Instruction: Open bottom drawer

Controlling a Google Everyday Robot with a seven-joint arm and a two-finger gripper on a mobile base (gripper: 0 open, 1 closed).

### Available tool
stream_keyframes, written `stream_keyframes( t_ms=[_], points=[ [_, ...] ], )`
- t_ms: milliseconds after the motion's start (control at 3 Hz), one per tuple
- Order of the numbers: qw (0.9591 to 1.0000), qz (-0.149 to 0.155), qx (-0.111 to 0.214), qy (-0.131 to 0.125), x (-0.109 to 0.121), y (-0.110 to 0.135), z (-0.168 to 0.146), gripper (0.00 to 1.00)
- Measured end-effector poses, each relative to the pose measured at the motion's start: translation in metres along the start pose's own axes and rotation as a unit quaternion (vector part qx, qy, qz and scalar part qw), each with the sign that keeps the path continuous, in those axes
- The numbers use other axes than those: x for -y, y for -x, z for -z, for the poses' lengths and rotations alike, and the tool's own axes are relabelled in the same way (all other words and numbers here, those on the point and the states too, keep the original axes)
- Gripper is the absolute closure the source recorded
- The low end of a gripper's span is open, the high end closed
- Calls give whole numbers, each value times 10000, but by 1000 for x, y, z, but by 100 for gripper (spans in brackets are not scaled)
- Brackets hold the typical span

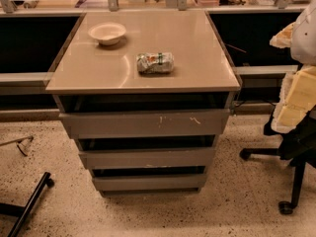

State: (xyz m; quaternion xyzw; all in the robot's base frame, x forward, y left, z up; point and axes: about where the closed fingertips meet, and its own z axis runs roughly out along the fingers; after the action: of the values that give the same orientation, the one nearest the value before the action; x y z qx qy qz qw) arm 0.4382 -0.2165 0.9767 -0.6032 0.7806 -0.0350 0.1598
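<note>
On the left of the bench [197, 43], toward its far side, sits a white bowl [107, 33], and nearer the middle lies a crumpled packet [155, 62]. Below the bench's near edge three grey drawer fronts are stacked. The top drawer [144, 124] has white scratches, the middle drawer [147, 157] is below it, and the bottom drawer [149, 181] sits just above the floor, its plain front running left to right. It looks shut or nearly so. At the right edge, above a black chair [297, 179], hangs the gripper [296, 102], a pale shape well above the top drawer's height; whether it is open or closed cannot be told. The bottom drawer lies left of the gripper and well below it. The coming move therefore likely calls for a reach down and leftward, then a pull toward the near side, square to the front's long axis.
</note>
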Motion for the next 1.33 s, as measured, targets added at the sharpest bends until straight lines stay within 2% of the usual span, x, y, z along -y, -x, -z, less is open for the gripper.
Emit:
stream_keyframes(
  t_ms=[333,667,1000,1333],
  points=[
    [10000,0,0,0,0,0,0,0],
    [9997,-84,233,-9,-1,5,-25,0],
    [9959,-424,679,414,-27,12,-108,0],
    [9895,-623,987,854,-60,21,-200,0]
  ],
)
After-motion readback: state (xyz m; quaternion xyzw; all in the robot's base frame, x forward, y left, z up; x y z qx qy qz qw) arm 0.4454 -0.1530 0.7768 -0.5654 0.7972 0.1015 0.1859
